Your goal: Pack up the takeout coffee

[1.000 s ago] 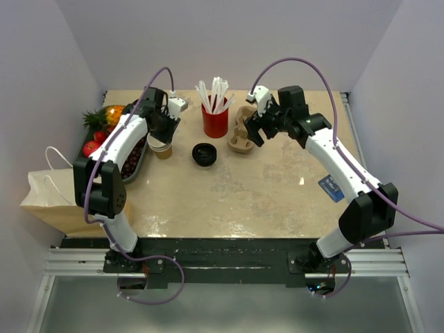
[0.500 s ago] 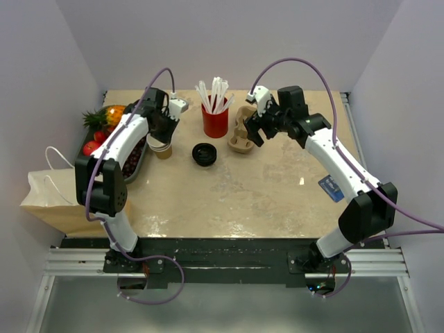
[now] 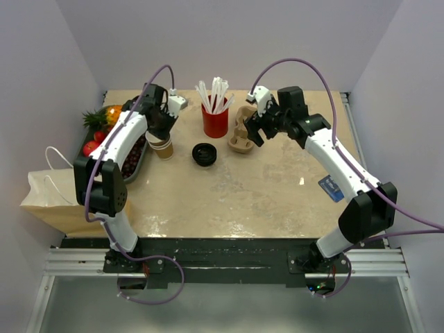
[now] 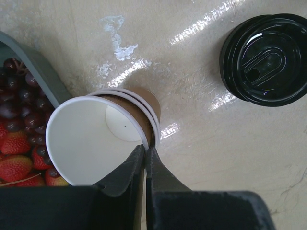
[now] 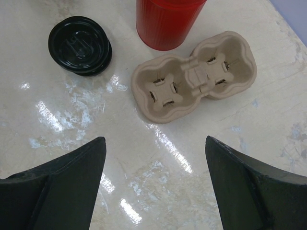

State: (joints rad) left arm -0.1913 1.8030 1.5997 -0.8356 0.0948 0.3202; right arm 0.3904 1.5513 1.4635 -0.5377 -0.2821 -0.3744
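Movement is happening on the left side only. The left gripper [image 4: 146, 147] is finishing its closing, and its two black fingers [image 4: 125, 173] are now pinching the rim of the top cup in the nested stack of lidless tan paper cups with white inside [image 4: 98, 139]. A second ago they were standing apart around that rim. The stack is sitting near the back left corner of the table [image 3: 263, 187], just beside the grey tray of fruit [image 4: 41, 72], and it is seeming to lean a little under the grip.

The right gripper [image 5: 153, 143] is hanging wide open and empty, as before, above the beige two-cup pulp carrier [image 5: 196, 81] beside the red ribbed straw cup [image 5: 168, 19].

The takeout coffee itself — a tan cup wearing a black lid — I am not finding in any view. The round black plastic lids [image 4: 266, 57] are lying loose between the stack and the carrier. So I am judging that a cup is only now being taken, and lidding and packing are not yet done.
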